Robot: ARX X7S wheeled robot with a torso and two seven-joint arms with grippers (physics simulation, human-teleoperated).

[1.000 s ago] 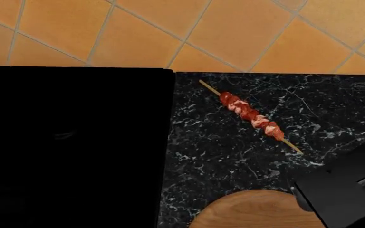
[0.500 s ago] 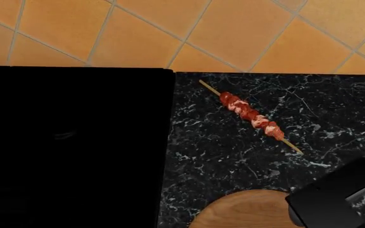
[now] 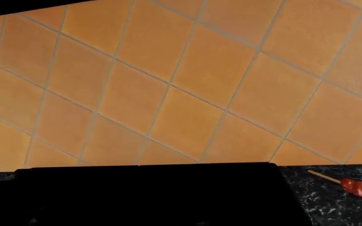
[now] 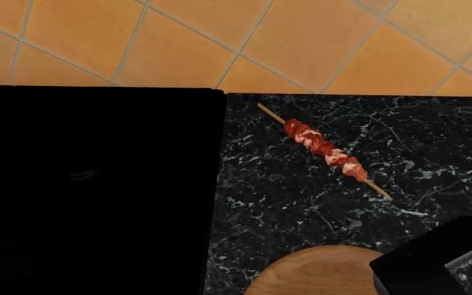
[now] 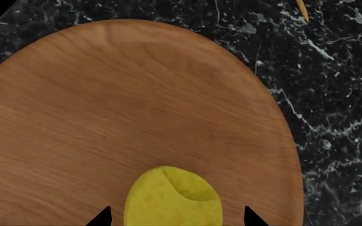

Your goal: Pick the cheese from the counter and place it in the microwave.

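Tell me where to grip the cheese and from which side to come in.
Grip the cheese across its rounded flanks, coming straight down from above. It sits on the flat wooden board, and the right end effector's fingertips already straddle it, open. Probably avoid the notched top, a poor surface.

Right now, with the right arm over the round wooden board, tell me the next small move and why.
Probably lower the right gripper a little further over the small pale-yellow cheese chunk and then close. In the right wrist view the cheese sits on the round wooden board between the two dark fingertips, which look open and not yet touching it.
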